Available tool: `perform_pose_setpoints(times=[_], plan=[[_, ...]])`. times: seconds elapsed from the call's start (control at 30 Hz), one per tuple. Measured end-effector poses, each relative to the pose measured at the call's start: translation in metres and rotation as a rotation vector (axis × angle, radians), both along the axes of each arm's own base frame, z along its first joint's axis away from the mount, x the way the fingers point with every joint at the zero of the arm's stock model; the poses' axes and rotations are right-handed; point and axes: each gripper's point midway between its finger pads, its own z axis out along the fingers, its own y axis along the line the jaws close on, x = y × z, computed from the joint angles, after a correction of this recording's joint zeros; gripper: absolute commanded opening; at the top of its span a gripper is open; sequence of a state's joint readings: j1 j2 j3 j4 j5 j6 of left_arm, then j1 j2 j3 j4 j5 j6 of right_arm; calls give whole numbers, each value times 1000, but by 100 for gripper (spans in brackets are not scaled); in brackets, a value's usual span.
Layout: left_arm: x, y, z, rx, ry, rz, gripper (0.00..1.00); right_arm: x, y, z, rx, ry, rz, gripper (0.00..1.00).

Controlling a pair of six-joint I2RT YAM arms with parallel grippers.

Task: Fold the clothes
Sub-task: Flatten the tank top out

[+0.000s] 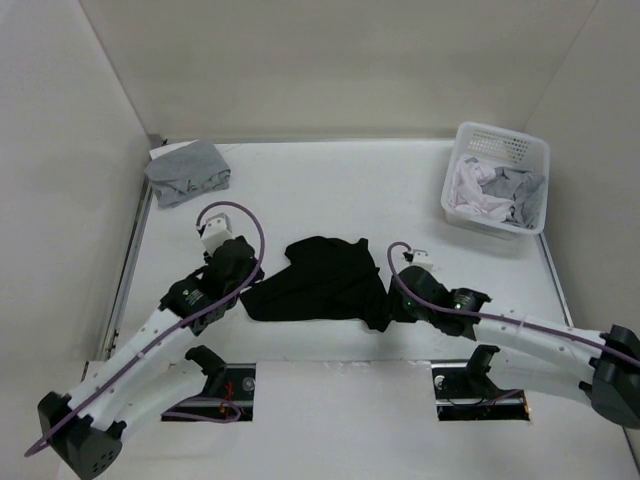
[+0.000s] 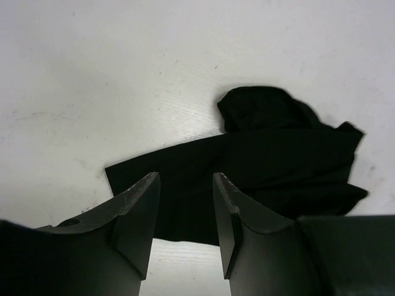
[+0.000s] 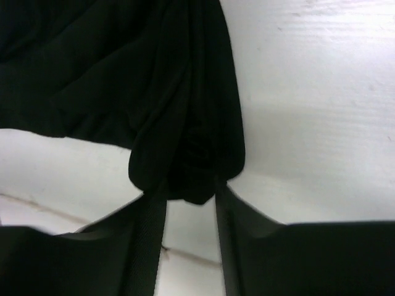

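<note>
Black shirt [image 1: 320, 280] runs nine-to-three between the arms. Left gripper [image 1: 241, 286] sits at its nine end and right gripper [image 1: 394, 300] at three, the left's jaws parted, gripping nothing, the right's closing on the cloth.

Surface [image 1: 330, 190]: white, flat and matt, faintly scuffed, with pale panels on the left, far and right sides. Three items lie on it.
1. Black garment [image 1: 320, 280]: near middle of the surface. It lies as a crumpled patch, wider than deep. Its left edge lies flat and its right end is bunched into folds.
2. Grey garment [image 1: 187, 172]: far left corner, folded into a compact bundle, well apart from the black one.
3. White lattice basket [image 1: 500, 146]: far right corner, upright, near the right panel.
</note>
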State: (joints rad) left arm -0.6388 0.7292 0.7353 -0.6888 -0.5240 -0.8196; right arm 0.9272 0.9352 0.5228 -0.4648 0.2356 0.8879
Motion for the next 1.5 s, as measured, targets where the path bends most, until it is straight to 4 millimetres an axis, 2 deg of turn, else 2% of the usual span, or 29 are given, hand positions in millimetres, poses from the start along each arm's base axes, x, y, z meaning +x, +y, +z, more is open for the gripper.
perform_pose_setpoints(times=[0.03,0.13,0.2,0.27,0.33,0.37,0.47,0.53,0.57,0.63,0.73,0.83,0.87,0.93,1.0,1.07,1.1,1.17,1.27,1.3,1.37,1.5], plan=[[4,-2,-11,16,20,-2,38,5,3,-6,-14,0,2,22],[7,1,-52,76,101,10,38,18,12,-8,-10,-26,6,19],[3,10,-77,107,153,28,38,26,22,3,21,-64,12,25],[0,21,-91,114,181,60,38,31,37,19,66,-106,32,40],[0,30,-99,109,197,94,38,32,53,29,107,-129,54,42],[1,35,-101,100,200,115,39,31,58,27,109,-125,64,44],[4,40,-107,75,209,141,40,25,58,4,75,-69,71,47],[5,35,-116,60,232,125,36,18,48,-19,29,-16,62,38],[5,30,-122,53,251,106,34,16,42,-29,8,8,55,28],[5,19,-130,44,273,72,32,17,30,-41,-24,38,25,20],[5,3,-138,35,285,19,30,38,15,-49,-48,48,-56,17],[8,-7,-141,26,281,-3,29,75,4,-47,-54,17,-139,21],[10,-8,-142,22,279,0,29,91,1,-46,-60,4,-168,24],[13,-8,-143,10,266,10,30,122,-6,-43,-67,-19,-216,38],[14,-6,-143,4,261,20,30,154,-11,-33,-63,-59,-253,45],[16,-4,-139,-7,245,32,30,169,-14,-13,-46,-122,-263,48],[18,-3,-136,-15,232,37,30,168,-13,-4,-36,-143,-256,48],[18,1,-133,-28,211,49,30,160,-11,17,-6,-197,-230,40],[16,5,-137,-31,213,58,30,152,-10,53,52,-289,-205,19],[14,5,-138,-32,218,58,30,152,-7,61,67,-310,-184,15],[11,4,-141,-37,229,50,30,153,-3,60,71,-306,-158,15],[3,-2,-144,-67,239,22,31,147,8,21,35,-200,-82,29]])
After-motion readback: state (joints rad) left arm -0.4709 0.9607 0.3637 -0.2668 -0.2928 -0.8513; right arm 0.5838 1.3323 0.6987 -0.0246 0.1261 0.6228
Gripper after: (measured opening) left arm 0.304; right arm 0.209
